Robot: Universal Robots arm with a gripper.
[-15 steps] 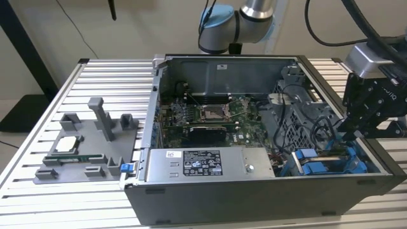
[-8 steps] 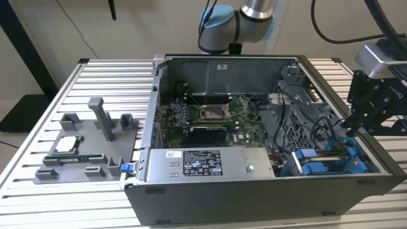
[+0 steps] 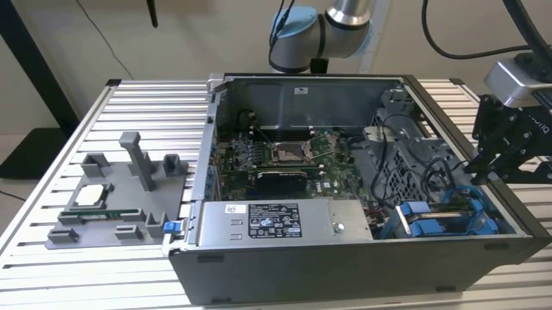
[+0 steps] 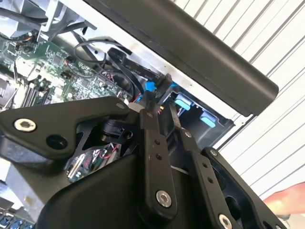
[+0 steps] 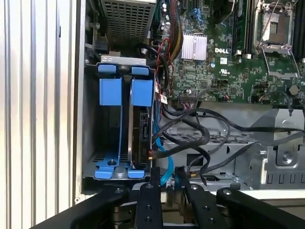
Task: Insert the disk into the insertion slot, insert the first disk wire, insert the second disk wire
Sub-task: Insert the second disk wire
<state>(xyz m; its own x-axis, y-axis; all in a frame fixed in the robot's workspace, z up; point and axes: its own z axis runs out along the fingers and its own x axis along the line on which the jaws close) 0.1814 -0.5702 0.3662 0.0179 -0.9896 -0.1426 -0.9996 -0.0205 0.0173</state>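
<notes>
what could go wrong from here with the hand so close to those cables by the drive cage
1. Loose black cables loop right beside the hand; a move could snag and tug them.
2. The thin blue cable runs along the connector edge of the disk, close to the hand, so it might get pinched or knocked aside.
</notes>
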